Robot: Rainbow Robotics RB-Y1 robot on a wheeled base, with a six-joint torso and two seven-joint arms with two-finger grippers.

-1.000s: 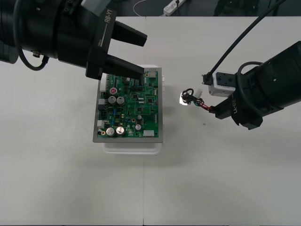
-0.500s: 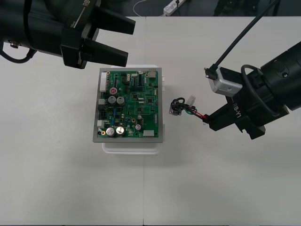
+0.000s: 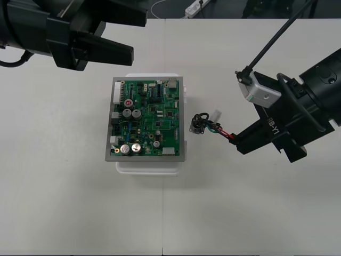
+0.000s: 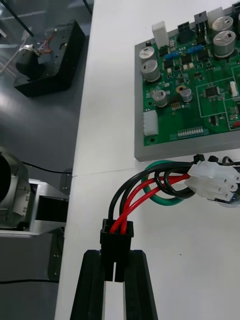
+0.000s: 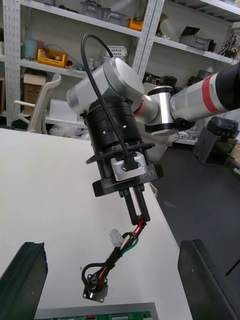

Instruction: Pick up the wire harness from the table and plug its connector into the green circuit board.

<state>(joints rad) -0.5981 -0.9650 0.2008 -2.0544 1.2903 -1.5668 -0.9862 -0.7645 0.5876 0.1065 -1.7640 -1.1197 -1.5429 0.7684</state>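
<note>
A plain light table [image 3: 64,202] is seen, crossed by a thin seam [image 3: 163,213] that runs from its near edge to its far edge. Beyond the table's far edge a strip of dark floor [image 3: 224,8] is shown, on which a white power strip [image 3: 194,7] and a looped white cable [image 3: 157,8] are laid. Past the table, metal shelves [image 5: 75,30] loaded with boxes are seen, with a pale chair [image 5: 42,105] placed before them.

Light table [image 3: 80,213], white base [image 3: 149,166] on it, green circuit board [image 3: 148,120] atop.
</note>
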